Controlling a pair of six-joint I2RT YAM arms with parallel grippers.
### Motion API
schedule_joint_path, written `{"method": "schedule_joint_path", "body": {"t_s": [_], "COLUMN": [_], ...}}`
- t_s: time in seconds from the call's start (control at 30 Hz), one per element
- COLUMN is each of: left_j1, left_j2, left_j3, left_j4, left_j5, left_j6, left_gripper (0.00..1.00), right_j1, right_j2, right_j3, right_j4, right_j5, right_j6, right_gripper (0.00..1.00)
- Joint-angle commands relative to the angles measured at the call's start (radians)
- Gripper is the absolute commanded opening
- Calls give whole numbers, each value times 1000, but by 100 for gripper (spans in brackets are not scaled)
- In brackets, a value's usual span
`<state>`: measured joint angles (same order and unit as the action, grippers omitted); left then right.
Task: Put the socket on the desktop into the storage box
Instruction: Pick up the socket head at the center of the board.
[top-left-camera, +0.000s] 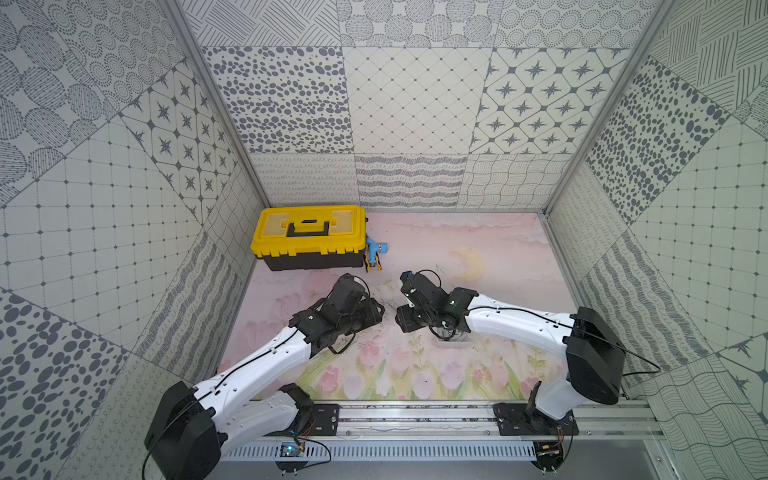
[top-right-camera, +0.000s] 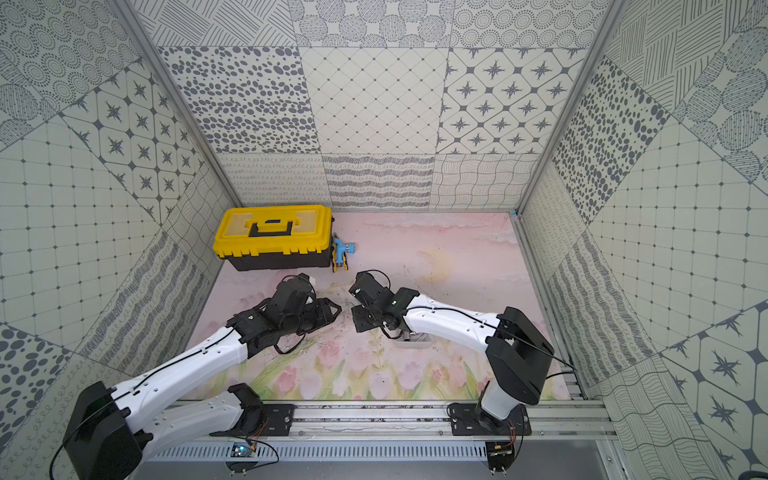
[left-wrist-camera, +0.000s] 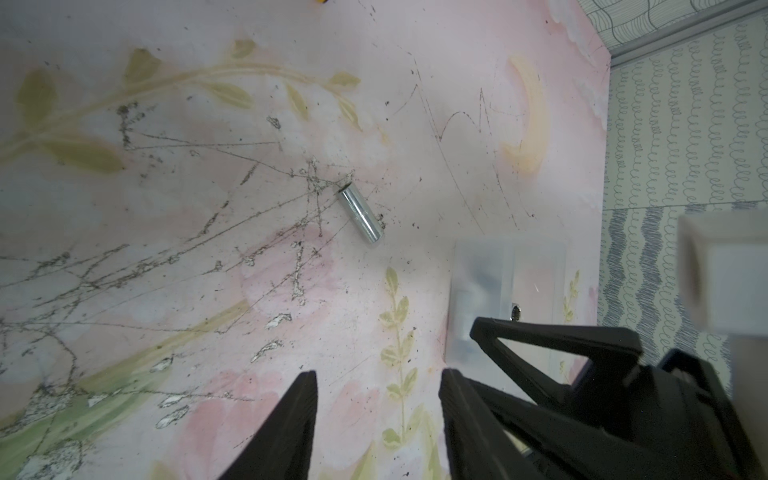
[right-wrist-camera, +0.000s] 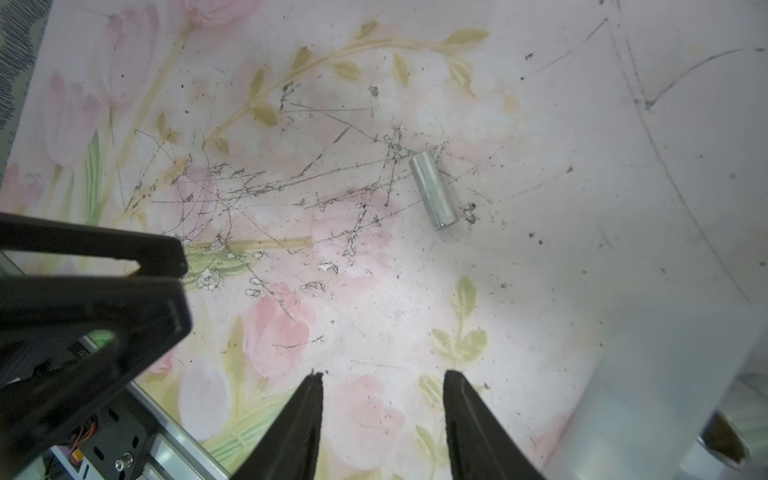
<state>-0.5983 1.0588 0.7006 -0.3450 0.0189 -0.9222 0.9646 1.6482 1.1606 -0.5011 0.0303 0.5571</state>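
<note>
Far left at the back, the yellow-lidded toolbox (top-left-camera: 309, 232) is standing closed, with a blue-and-yellow tool (top-left-camera: 375, 254) lying just beside its right end. Neither is playing a part in this step.

Moving right, the left gripper (left-wrist-camera: 379, 374) is hovering over the floral mat (left-wrist-camera: 166, 291), its fingers spread apart and pinching nothing.

The socket (left-wrist-camera: 360, 214), a short polished cylinder, is lying on its side on the mat ahead of those fingers, between the two arms and apart from either gripper.

Further right, the right gripper (right-wrist-camera: 384, 374) is likewise standing spread and empty.

The storage box (top-left-camera: 457, 341) is sitting on the mat near the socket, largely hidden beneath the right arm in both top views. Something small and metallic (right-wrist-camera: 723, 432) is lying inside it, too blurred to identify.

Judgement: the pick-up is being approached, not yet made. The next move is calling for one gripper to descend with its jaws straddling the socket across its narrow width, since a round body is liable to roll if nudged. It would then close, lift and carry the socket over to the box.
</note>
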Motion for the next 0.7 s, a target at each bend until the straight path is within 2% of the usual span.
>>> {"method": "schedule_joint_path", "body": {"t_s": [0.0, 0.13, 0.27, 0.6, 0.67], "left_j1": [12, 22, 34, 54, 57], "left_j2": [-24, -34, -38, -31, -28], "left_j3": [-14, -25, -30, -32, -33], "left_j4": [-60, -65, -63, -64, -57], "left_j5": [-42, -42, -39, -25, -22], "left_j6": [-39, -47, -52, -46, -46], "left_gripper": [53, 53, 53, 53, 53], "right_j1": [-22, -38, -46, -75, -74], "right_j2": [76, 198, 302, 415, 428], "right_j3": [74, 171, 250, 322, 323], "right_j4": [34, -32, -77, -94, -97], "right_j5": [-71, -62, -9, 33, 33], "right_j6": [-64, -104, -134, -167, -171], "right_gripper": [54, 55, 50, 48, 44]}}
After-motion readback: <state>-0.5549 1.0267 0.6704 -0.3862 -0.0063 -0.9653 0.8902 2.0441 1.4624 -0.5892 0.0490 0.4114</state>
